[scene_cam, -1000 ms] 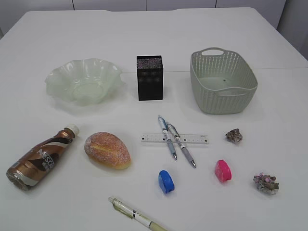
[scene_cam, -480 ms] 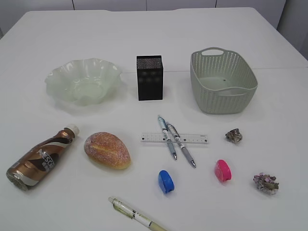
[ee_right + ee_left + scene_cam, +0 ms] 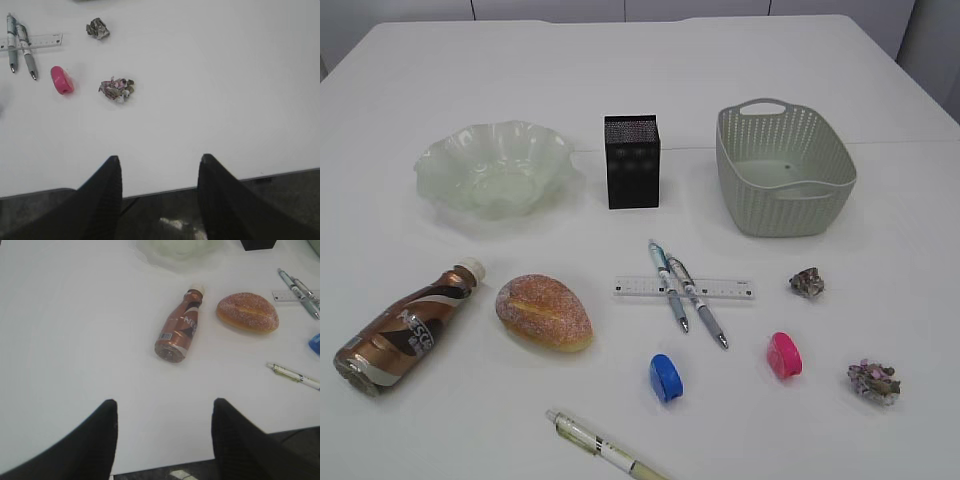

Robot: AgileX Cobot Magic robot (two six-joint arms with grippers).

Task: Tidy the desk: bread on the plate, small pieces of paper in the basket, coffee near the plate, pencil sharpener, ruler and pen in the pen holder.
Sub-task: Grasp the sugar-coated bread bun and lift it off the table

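Observation:
A sugared bread roll (image 3: 544, 312) lies next to a brown coffee bottle (image 3: 405, 328) on its side. A glass plate (image 3: 495, 168), a black pen holder (image 3: 631, 160) and a green basket (image 3: 783, 170) stand at the back. A clear ruler (image 3: 684, 288) lies under two pens (image 3: 684, 297). A third pen (image 3: 603, 447) lies at the front. Blue (image 3: 665, 377) and pink (image 3: 784, 354) sharpeners and two paper wads (image 3: 806, 283) (image 3: 874, 381) lie to the right. My left gripper (image 3: 164, 407) and my right gripper (image 3: 159, 162) are open and empty over the table's front edge, outside the exterior view.
In the left wrist view the bottle (image 3: 180, 330), the bread (image 3: 248, 312) and the front pen (image 3: 294, 376) lie ahead. In the right wrist view the pink sharpener (image 3: 62, 80) and the two wads (image 3: 117, 89) (image 3: 98, 28) lie ahead on the left.

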